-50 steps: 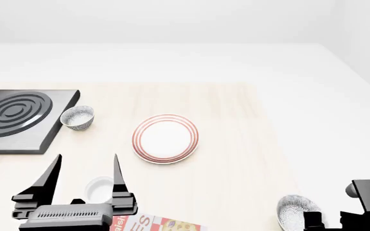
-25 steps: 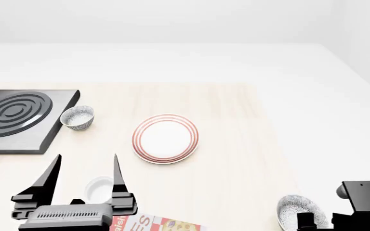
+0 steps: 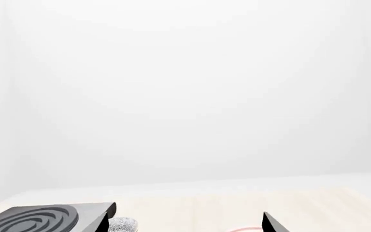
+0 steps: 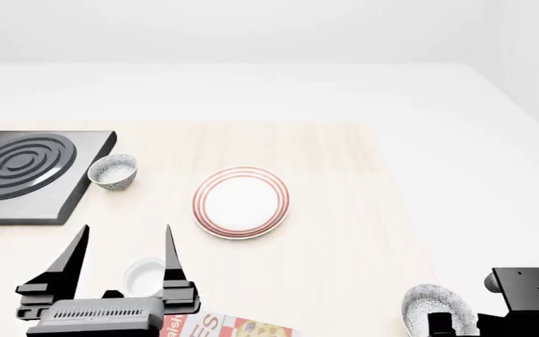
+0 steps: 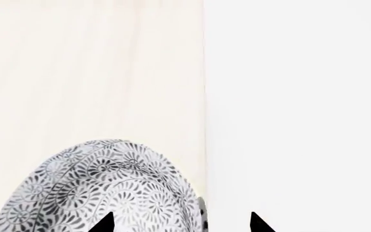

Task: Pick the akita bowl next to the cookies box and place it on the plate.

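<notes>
your right gripper (image 5: 180, 223) has crept toward bowl (image 4: 435, 306) over last second, fingers apart, straddling rim, not clamped. bowl sits at table's 5 o'clock, near cookies box (image 4: 232, 326). plate (image 4: 241, 202) at centre, waiting. left gripper (image 4: 124, 247) open, idle.

Cookies box (image 4: 227, 326) cut by head view's lower edge; right gripper (image 4: 452, 328) likewise, grip state unclear.

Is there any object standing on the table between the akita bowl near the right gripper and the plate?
Nothing visible does. Bare tabletop lies between the akita bowl by the right gripper and the plate. The cookies box lies off that line.
</notes>
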Robot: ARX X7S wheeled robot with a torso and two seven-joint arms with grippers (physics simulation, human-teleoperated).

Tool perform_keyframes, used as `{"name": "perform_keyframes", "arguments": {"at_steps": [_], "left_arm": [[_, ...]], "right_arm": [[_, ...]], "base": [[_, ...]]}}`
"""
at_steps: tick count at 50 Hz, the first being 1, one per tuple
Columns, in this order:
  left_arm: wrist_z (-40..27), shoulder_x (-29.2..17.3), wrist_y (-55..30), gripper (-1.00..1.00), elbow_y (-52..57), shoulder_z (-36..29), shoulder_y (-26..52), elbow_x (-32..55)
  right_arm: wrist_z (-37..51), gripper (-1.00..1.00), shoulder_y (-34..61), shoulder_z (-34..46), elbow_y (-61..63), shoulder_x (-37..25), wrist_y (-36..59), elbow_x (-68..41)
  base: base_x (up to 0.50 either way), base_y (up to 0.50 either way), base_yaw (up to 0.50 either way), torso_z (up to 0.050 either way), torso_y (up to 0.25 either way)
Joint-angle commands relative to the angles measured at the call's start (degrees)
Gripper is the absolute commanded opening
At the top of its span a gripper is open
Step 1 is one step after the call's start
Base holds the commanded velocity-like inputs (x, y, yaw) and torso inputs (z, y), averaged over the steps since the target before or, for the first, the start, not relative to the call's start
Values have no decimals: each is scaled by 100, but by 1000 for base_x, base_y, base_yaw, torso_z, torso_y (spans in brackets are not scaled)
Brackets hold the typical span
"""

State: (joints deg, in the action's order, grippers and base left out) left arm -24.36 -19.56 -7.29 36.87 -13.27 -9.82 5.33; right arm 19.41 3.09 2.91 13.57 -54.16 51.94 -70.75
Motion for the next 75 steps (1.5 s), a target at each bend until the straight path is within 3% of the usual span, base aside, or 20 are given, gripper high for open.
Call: {"name": "perform_keyframes", "arguments": {"at_steps": [1,7,8,31,45,57,75], "left_arm": [[-22,-17,6,100,-5,-10,5,10],[-33,-25,17,100,-12,-18,7,13],[-36,-25,17,100,-14,-19,9,14],[-74,-60,31,100,-24,-43,20,39],[-112,-85,45,100,0,-27,3,70],[-143,-99,27,100,26,-12,8,112],[-147,-122,18,100,-1,-45,35,161]], "right_arm": [[-88,100,14,145,-126,107,-42,180],[-97,100,-2,138,-114,113,-48,149],[-91,-100,-5,122,-114,111,-63,152],[-73,-100,-68,-73,198,6,-155,-12],[365,-100,675,-108,664,-4,274,-754],[571,-100,2074,561,317,496,753,-708],[210,-100,4648,1736,-1432,1909,1035,211]], "base": [[0,0,0,0,0],[0,0,0,0,0],[0,0,0,0,0],[0,0,0,0,0],[0,0,0,0,0],[0,0,0,0,0],[0,0,0,0,0]]}}
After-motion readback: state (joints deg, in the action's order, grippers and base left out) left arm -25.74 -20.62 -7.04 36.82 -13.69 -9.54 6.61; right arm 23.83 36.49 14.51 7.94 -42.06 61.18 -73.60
